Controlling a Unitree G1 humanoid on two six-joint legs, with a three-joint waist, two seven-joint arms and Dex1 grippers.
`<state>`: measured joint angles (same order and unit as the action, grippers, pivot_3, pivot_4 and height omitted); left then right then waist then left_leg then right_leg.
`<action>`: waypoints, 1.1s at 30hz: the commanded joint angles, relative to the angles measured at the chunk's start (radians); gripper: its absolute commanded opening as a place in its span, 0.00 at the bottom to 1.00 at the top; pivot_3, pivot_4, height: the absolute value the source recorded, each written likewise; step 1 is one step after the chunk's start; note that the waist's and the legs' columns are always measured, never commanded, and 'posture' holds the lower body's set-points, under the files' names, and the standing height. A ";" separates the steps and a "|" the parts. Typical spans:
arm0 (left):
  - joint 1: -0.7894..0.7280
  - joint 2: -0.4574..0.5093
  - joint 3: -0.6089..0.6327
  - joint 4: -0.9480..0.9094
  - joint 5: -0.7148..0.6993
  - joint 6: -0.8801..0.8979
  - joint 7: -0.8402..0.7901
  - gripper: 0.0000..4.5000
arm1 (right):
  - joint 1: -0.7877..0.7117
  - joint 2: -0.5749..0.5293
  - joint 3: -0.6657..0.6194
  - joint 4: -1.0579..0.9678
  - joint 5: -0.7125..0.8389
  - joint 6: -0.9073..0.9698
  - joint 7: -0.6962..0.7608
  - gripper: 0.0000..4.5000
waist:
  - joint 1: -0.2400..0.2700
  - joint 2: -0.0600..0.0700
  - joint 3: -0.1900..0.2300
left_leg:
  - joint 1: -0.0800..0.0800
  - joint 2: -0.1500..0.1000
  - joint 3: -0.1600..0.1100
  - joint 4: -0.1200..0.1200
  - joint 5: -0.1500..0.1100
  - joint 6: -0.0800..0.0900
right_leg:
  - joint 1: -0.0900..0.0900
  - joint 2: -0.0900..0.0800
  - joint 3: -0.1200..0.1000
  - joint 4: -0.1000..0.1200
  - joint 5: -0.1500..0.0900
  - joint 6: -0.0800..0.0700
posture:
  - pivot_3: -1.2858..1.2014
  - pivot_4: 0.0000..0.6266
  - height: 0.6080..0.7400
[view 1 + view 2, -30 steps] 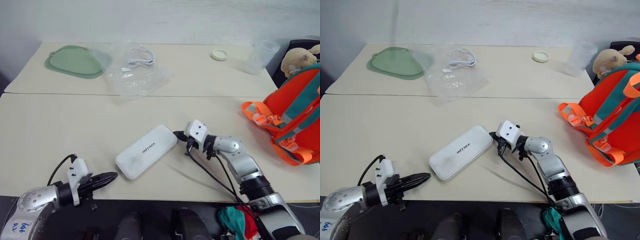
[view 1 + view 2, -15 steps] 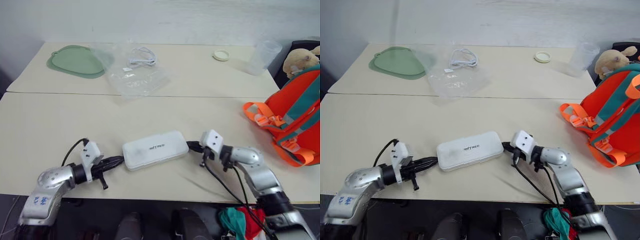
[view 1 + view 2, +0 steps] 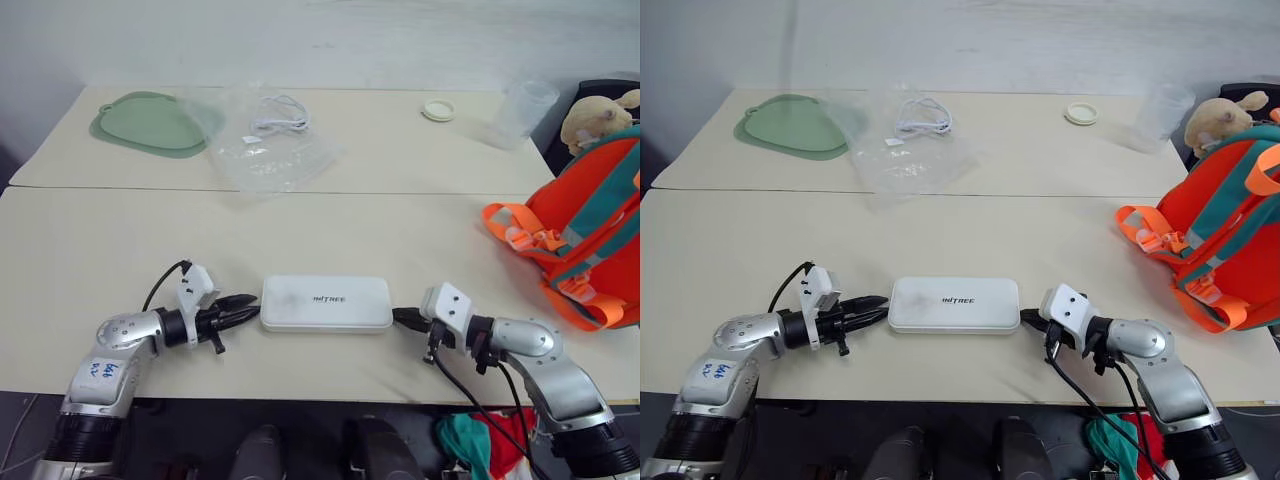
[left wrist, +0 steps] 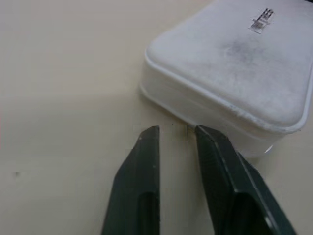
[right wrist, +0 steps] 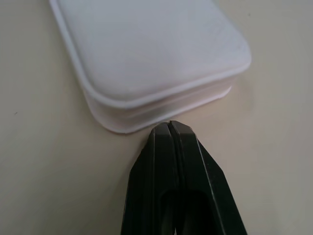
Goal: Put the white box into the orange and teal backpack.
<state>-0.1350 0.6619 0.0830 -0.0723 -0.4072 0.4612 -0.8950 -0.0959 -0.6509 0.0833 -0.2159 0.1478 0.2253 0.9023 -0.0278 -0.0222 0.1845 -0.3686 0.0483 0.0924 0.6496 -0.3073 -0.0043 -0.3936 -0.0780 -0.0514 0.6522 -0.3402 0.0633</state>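
The white box [image 3: 326, 303] lies flat on the counter [image 3: 120, 250], well apart from the orange and teal backpack [image 3: 585, 240]. The left gripper [image 4: 177, 133], slightly parted, and the clenched right gripper [image 5: 169, 126] flank its short ends; the pickup step calls for squeezing it between them

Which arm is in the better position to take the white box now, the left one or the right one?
Probably the left. The left tool has its fingers parted at one end of the white box, ready to close. The right tool is shut at the other end, though nearer the orange and teal backpack.
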 commanded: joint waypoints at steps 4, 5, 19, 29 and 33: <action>-0.143 0.134 0.081 0.043 -0.219 0.593 0.012 0.73 | -0.008 -0.032 -0.022 0.015 0.001 -0.019 0.004 0.00 | -0.001 0.000 0.000 | 0.001 0.000 -0.001 0.000 0.001 -0.001 | 0.000 0.000 0.000 0.001 0.000 0.000 | 0.52 0.24 1.00; -0.178 0.136 0.086 0.064 -0.255 0.698 0.017 0.73 | -0.013 -0.032 -0.020 0.022 0.000 -0.022 0.004 0.00 | 0.000 0.000 0.000 | 0.001 0.000 0.000 0.000 0.001 -0.001 | 0.000 0.000 0.000 0.001 0.000 0.000 | 0.52 0.24 1.00; -0.509 -0.046 0.003 0.373 -0.397 1.153 0.202 0.73 | -0.081 -0.007 0.036 0.078 -0.015 -0.063 0.016 0.00 | 0.004 -0.001 0.000 | -0.001 -0.001 0.000 0.005 0.005 -0.007 | 0.000 0.001 0.001 0.002 0.000 0.001 | 0.52 0.24 1.00; -0.528 -0.091 -0.007 0.495 -0.664 1.153 0.400 0.73 | -0.092 0.013 0.050 0.094 -0.019 -0.079 0.009 0.00 | 0.005 -0.001 0.000 | -0.001 -0.001 0.000 0.006 0.005 -0.007 | 0.000 0.000 0.001 0.003 0.000 0.001 | 0.52 0.24 1.00; -0.526 -0.111 0.018 0.508 -0.703 1.153 0.465 0.54 | -0.086 0.006 0.051 0.099 -0.022 -0.088 0.015 0.00 | 0.004 -0.001 0.000 | -0.001 -0.001 0.000 0.006 0.005 -0.007 | 0.000 0.000 0.001 0.003 0.000 0.001 | 0.52 0.24 1.00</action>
<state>-0.6634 0.5633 0.1046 0.4237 -1.0891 1.6038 -0.4654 -0.1837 -0.6455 0.1214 -0.1106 0.1315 0.1525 0.9088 -0.0237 -0.0232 0.1844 -0.3695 0.0470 0.0921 0.6556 -0.3024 -0.0116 -0.3933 -0.0774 -0.0504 0.6551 -0.3401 0.0641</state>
